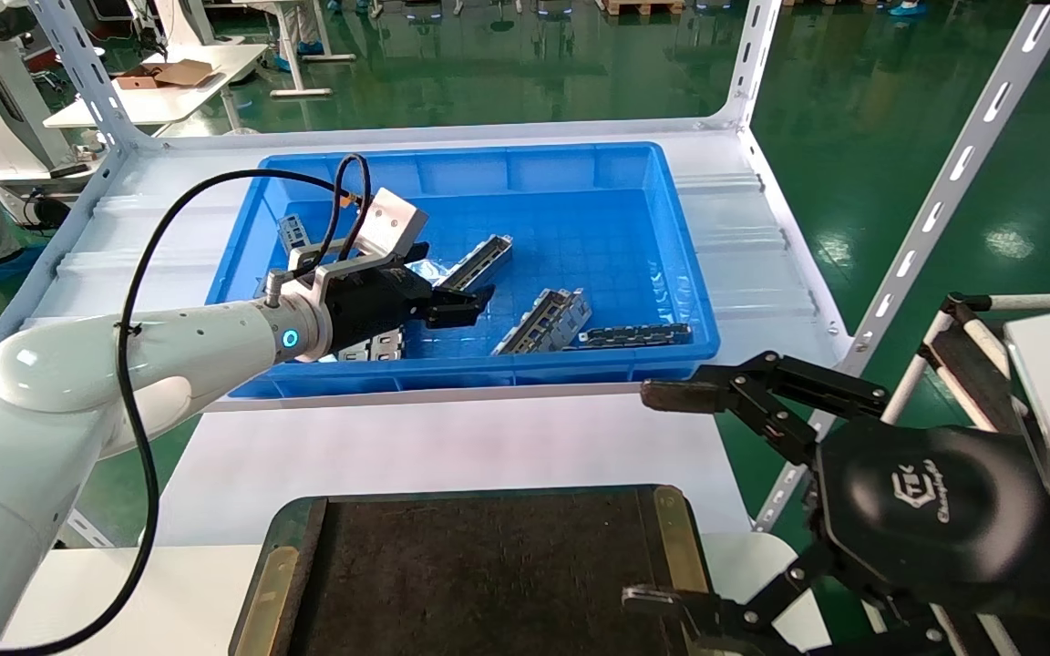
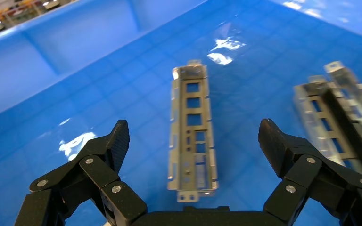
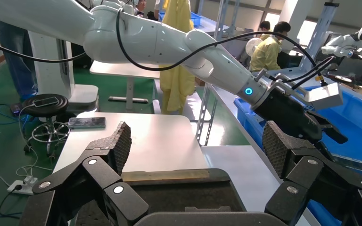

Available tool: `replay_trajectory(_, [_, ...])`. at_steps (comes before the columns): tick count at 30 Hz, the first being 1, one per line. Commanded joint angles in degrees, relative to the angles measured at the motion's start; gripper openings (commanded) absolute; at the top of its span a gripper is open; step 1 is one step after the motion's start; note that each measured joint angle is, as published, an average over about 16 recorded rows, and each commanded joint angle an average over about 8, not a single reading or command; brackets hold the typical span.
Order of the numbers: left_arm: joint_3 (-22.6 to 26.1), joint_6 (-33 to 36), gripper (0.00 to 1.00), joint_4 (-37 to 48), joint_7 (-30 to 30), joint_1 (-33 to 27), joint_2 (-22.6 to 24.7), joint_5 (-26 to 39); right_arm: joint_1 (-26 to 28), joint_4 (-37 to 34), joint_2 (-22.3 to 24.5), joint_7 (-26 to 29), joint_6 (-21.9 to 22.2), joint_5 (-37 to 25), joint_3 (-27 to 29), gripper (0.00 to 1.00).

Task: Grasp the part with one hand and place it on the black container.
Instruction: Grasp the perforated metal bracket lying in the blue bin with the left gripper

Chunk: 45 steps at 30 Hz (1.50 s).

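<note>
The part, a narrow silver channel bracket with rectangular cut-outs, lies flat on the floor of the blue bin; it also shows in the head view. My left gripper is open and hovers over the part's near end, one finger on each side, not touching it. In the head view the left gripper reaches into the bin from the left. The black container lies at the table's near edge and also shows in the right wrist view. My right gripper is open and empty beside the container's right edge.
More brackets and a dark chain-like strip lie in the bin's near right part; another bracket lies at its far left. A white perforated frame post rises to the right of the bin.
</note>
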Motion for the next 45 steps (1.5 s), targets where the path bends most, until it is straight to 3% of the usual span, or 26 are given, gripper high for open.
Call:
replay_trajectory(1, [-0.22, -0.88, 0.33, 2.60, 0.99, -0.83, 0.98, -0.13, 0.00, 0.00, 0.00, 0.00, 0.00, 0.00, 0.00, 0.36])
replay_trajectory(3, [-0.55, -1.15, 0.09, 4.43, 1.85, -1.44, 1.55, -0.62, 0.00, 0.00, 0.00, 0.00, 0.00, 0.00, -0.01, 0.11])
replay_trajectory(4, [-0.71, -1.25, 0.02, 5.24, 2.30, -1.70, 1.80, -0.89, 0.00, 0.00, 0.00, 0.00, 0.00, 0.00, -0.01, 0.00])
replay_trajectory(19, [-1.69, -0.97, 0.00, 11.77, 6.56, -3.13, 3.27, -4.95, 0.01, 0.00, 0.01, -0.01, 0.01, 0.02, -0.03, 0.00])
replay_trajectory(45, [-0.87, 2.14, 0.00, 12.78, 9.11, -3.21, 2.74, -10.23, 0.02, 0.00, 0.03, -0.03, 0.03, 0.04, -0.07, 0.00])
